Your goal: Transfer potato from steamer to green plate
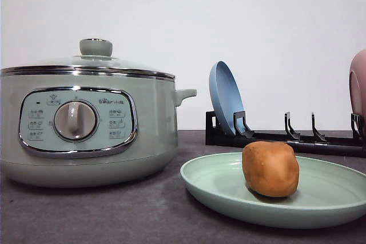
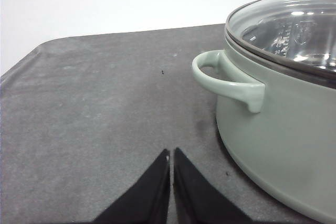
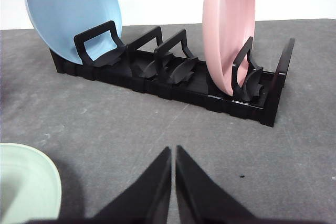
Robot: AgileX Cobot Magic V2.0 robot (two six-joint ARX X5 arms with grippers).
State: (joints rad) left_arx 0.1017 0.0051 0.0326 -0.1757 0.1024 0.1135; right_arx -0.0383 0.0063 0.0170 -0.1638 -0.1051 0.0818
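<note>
Potato [image 1: 270,168] on green plate [image 1: 329,205], steamer [image 1: 86,121] lettering illegible

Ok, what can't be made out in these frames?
- Steamer interior: in the front view the wall hides it; in the left wrist view reflections on the glass lid obscure it.
- Panel labels around the dial: too small to read.
- Pink plate: cut off by the front view's right edge.
- Green plate: mostly cut off in the right wrist view.
- Potato far side: hidden by itself.

Blue plate [image 3: 71,14] and pink plate [image 3: 227,30] stand upright in black rack [image 3: 173,80].
</note>
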